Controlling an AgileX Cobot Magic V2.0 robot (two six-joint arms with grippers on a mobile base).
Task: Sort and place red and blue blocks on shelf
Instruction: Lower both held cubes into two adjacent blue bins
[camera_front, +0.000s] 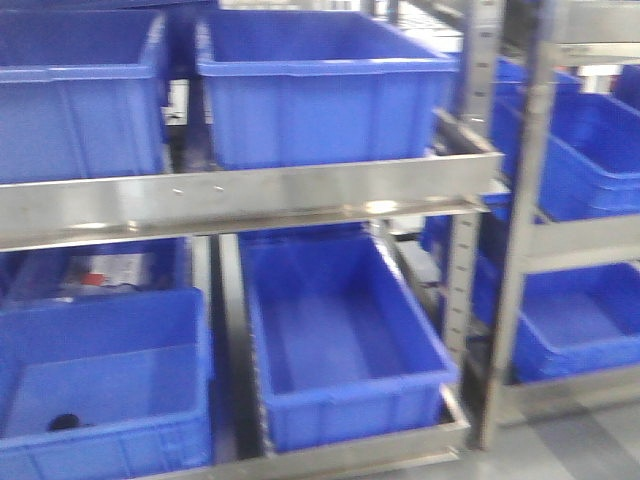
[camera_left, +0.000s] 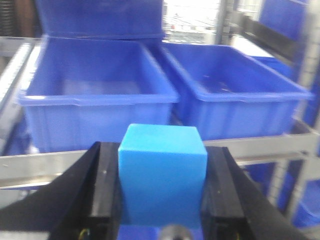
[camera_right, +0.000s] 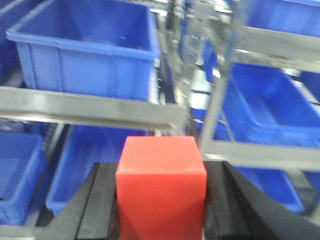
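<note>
Left gripper (camera_left: 162, 192) clamped on small bright blue matte cube (camera_left: 162, 167); right gripper (camera_right: 161, 197) clamped on small bright red matte cube (camera_right: 161, 177); ahead of both, brushed-steel shelf rail (camera_front: 240, 195), large blue plastic bins (camera_front: 340, 330)

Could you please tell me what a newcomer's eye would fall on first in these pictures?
The bright red block, gripped between the right gripper's black fingers, fills the lower right wrist view. The blue block sits likewise between the left fingers in the left wrist view. Beyond them, large blue bins line both levels of the steel shelf.
</note>
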